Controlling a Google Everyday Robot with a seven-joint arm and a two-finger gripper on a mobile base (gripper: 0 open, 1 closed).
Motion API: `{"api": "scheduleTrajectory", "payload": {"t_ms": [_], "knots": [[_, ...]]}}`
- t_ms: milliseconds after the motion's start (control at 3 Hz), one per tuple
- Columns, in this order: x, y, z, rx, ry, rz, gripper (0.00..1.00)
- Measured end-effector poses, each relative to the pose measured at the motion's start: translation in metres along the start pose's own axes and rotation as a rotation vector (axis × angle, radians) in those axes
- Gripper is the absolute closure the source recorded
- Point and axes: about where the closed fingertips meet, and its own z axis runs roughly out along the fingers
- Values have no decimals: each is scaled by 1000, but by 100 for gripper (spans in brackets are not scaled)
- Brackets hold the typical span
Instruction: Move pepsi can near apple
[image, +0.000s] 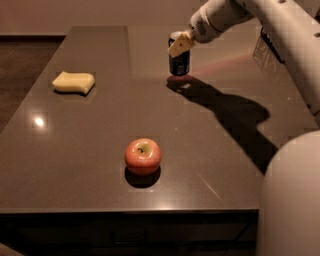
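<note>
The round can is held by the gripper. Smooth, shiny table is left open toward the round apple, well apart.

A dark glossy table reflects a light spot; brown floor left, pale wall behind.

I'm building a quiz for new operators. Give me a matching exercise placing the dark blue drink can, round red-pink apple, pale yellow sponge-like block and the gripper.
1. dark blue drink can
2. round red-pink apple
3. pale yellow sponge-like block
4. gripper

A. left part of the dark table
B. at the can's top
C. near the table's front edge
D. upright, far side of table

Pairs: 1-D, 2-C, 3-A, 4-B
</note>
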Motion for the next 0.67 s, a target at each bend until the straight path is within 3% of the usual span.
{"api": "scheduleTrajectory", "payload": {"t_ms": [333,667], "knots": [[9,35,-33,-53,-12,-110,100],[36,93,-77,-130,-37,-219,100]]}}
